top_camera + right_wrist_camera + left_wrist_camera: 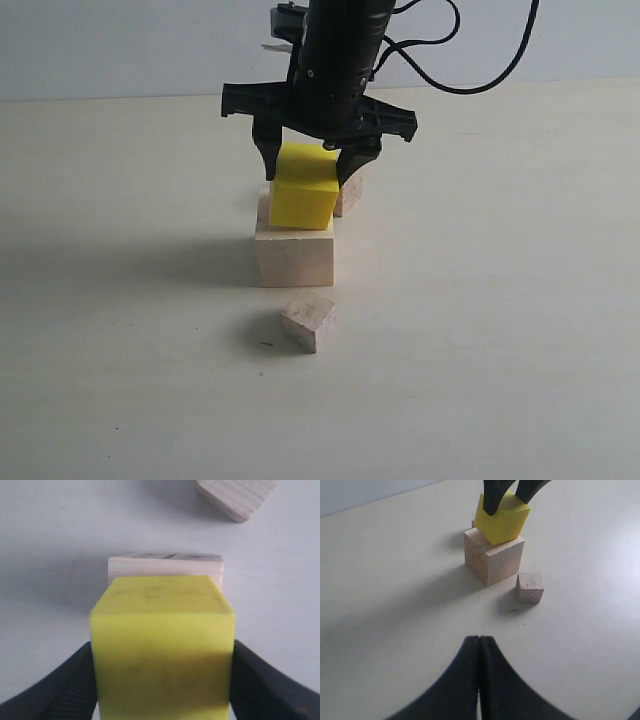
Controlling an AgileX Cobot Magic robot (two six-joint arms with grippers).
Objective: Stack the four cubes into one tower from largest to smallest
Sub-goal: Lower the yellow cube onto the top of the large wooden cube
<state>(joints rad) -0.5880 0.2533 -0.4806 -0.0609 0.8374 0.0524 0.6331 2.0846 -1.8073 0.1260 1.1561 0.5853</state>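
right fingers (360,155) clamp the yellow cube (303,195) on the large wooden cube (294,258), centre frame; a small cube (308,320) sits just below on the worktop (500,350); left fingers (465,680) closed, empty.

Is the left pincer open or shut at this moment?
Shut. On the left pincer, the two black fingers press together along one thin line, with no gap and nothing held between them.

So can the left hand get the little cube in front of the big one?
Probably yes. The little cube sits alone, apart from the big cube, with nothing between it and the left hand. That hand is shut, so it must open first.
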